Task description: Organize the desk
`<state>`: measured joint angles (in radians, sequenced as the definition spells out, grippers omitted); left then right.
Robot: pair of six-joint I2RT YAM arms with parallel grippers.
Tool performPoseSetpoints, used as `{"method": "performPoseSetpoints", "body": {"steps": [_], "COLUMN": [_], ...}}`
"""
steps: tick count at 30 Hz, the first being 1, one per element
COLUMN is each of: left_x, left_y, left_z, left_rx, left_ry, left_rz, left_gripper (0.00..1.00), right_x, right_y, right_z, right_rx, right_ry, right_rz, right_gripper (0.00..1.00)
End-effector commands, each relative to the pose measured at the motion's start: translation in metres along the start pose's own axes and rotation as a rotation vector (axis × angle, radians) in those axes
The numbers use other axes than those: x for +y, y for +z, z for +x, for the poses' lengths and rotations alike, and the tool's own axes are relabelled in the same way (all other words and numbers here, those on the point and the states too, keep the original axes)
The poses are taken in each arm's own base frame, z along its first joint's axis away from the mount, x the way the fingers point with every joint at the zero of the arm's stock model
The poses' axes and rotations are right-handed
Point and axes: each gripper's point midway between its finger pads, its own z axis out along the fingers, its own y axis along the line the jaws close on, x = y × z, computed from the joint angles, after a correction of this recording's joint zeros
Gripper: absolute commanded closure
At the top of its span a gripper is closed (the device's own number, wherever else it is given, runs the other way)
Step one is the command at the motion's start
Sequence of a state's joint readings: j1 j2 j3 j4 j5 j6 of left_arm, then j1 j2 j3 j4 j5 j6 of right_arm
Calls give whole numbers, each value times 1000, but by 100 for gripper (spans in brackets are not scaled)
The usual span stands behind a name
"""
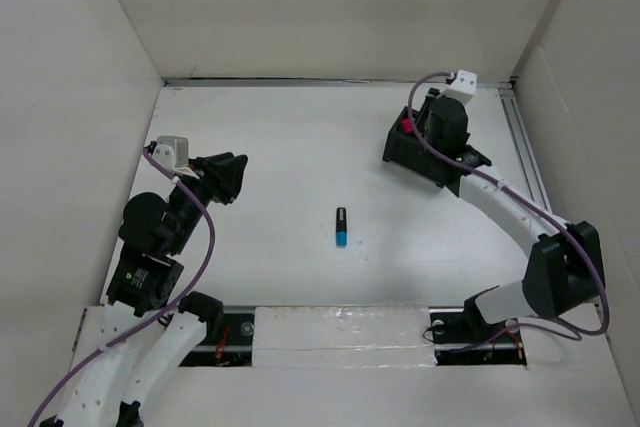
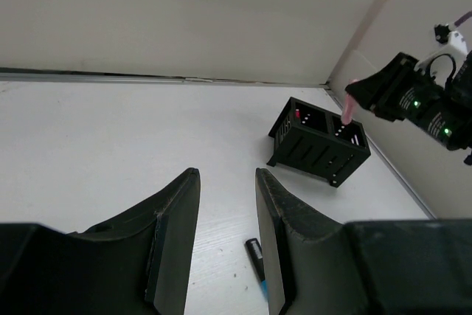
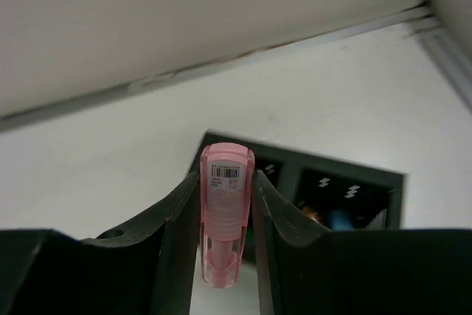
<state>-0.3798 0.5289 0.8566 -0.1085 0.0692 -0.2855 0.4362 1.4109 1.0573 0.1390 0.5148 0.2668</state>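
At the centre of the top view: a blue-and-black marker (image 1: 341, 228) is seen lying flat on the desk (image 1: 290, 137), touched by neither arm.
Desk, top view: a wide, matte white, plain rectangular surface is shown, bordered by upright white wall panels (image 1: 330, 7) at 9, 12 and 3 o'clock, with the arm bases at 6 o'clock.
Black organizer (image 1: 405, 157), top view: it is placed on the desk at about 1 o'clock from the marker, well apart from it.
Left gripper (image 1: 238, 175), top view: it is held at about 10 o'clock from the marker, well apart from it.
Right gripper (image 1: 414, 127), top view: it is positioned directly over the organizer.
Desk (image 2: 110, 130), left wrist view: a smooth white surface is seen running to the wall seam.
Left jaws, left wrist view: the left gripper (image 2: 227, 175) is seen parted, with nothing held between.
Marker (image 2: 256, 254), left wrist view: it is seen along the right finger's inner edge, at about 6 o'clock.
Organizer (image 2: 317, 145), left wrist view: a slotted black box with compartments is seen at 2 o'clock.
Right jaws, right wrist view: the right gripper (image 3: 226, 175) is closed on a pink marker (image 3: 225, 212), barcode label outward.
Organizer (image 3: 346, 182), right wrist view: it is seen behind the pink marker; its contents cannot be made out clearly.
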Motion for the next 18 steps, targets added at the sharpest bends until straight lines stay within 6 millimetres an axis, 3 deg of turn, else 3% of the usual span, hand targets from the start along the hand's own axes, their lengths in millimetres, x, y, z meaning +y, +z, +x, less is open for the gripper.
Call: {"method": "performPoseSetpoints", "body": {"steps": [1, 5, 7, 10, 18], "left_x": [-7, -8, -7, -7, -5], "left_y": [1, 0, 1, 0, 2], "left_z": [-8, -9, -8, -9, -7], "left_rx": [-39, -39, -38, -40, -32], "left_ry": [0, 0, 0, 0, 1], "left_rz": [33, 41, 36, 35, 24], "left_gripper": [68, 68, 68, 68, 68], "right_x": [-53, -103, -113, -124, -122], "right_y": [18, 38, 46, 55, 62], "right_z": [-46, -50, -48, -42, -8], "right_rx": [-155, -158, -141, -123, -49], "right_ry": [34, 31, 38, 36, 33], "right_rz": [232, 349, 364, 379, 377], "right_gripper": [84, 84, 84, 84, 83]}}
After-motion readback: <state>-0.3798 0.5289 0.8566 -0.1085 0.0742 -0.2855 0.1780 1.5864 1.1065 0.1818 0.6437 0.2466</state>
